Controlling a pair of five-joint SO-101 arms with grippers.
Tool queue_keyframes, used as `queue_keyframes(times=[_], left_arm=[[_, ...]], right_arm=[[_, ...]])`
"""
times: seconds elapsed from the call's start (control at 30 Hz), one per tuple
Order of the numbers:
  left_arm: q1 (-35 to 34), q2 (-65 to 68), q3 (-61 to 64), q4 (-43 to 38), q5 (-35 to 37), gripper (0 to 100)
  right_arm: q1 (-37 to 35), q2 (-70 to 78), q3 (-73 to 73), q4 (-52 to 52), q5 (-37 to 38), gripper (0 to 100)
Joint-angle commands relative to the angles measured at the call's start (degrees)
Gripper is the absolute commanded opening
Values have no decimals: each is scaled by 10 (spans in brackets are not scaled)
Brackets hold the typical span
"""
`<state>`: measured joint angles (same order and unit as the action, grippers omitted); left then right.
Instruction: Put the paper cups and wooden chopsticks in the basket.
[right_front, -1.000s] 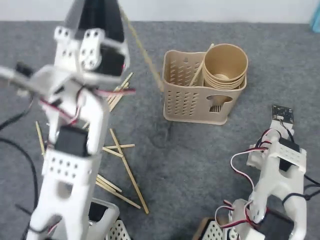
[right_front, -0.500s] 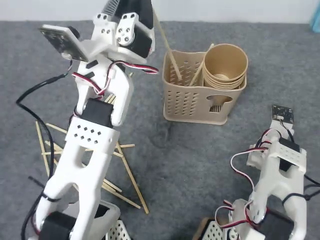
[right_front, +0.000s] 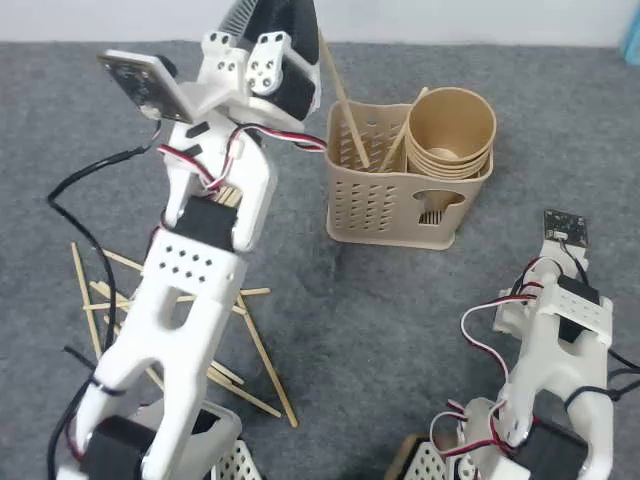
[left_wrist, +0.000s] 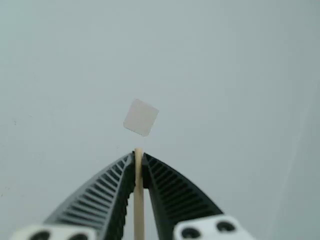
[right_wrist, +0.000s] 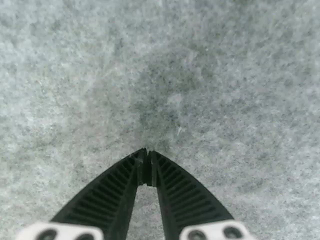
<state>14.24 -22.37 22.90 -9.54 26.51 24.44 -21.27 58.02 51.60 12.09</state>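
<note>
My left gripper (right_front: 290, 25) is raised high at the back, to the left of the basket, and is shut on a wooden chopstick (right_front: 343, 102). In the left wrist view the stick (left_wrist: 138, 200) sits pinched between the black fingers (left_wrist: 115, 190). It slants down with its lower end inside the left part of the beige basket (right_front: 385, 205). A stack of paper cups (right_front: 450, 125) stands in the basket's right part, and another chopstick (right_front: 400, 138) leans beside it. Several loose chopsticks (right_front: 255, 350) lie on the carpet. My right gripper (right_wrist: 146, 152) is shut and empty, close over bare carpet.
Grey carpet (right_front: 380, 320) covers the table, with open floor in front of the basket. The right arm (right_front: 558, 325) is folded at the near right. The left arm's white links (right_front: 190, 270) stand over the loose chopsticks. A pale wall runs along the back edge.
The left arm swung right toward the basket with the chopstick, whose lower end went from outside the left wall to inside the basket. The right arm stayed still.
</note>
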Motion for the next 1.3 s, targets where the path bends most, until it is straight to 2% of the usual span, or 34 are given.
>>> queue_keyframes(times=[0.0, 0.13, 0.27, 0.37, 0.6, 0.73, 1.0, 1.1, 1.27], left_arm=[[-9, 19, 0, -47, -7, 12], [-18, 45, 1, -48, -7, 12], [-20, 62, 36, -118, -7, 12], [-11, 56, 77, -127, -7, 12], [23, -18, 225, -123, -61, 13], [39, -74, 284, -121, -66, 22], [36, -202, 263, 101, -63, 209], [32, -252, 249, 166, -63, 213], [-28, -331, 242, 244, -63, 213]], right_arm=[[-3, -27, -3, -5, 9, 8], [-3, -27, -3, -5, 9, 8], [-2, -27, -3, -5, 9, 8], [-2, -27, -3, -5, 9, 8], [-5, -27, -3, -7, 9, 8], [-5, -27, -3, -7, 9, 8], [-5, -27, -3, -7, 9, 8], [-5, -27, -3, -7, 9, 8], [-3, -27, -3, -5, 9, 8]])
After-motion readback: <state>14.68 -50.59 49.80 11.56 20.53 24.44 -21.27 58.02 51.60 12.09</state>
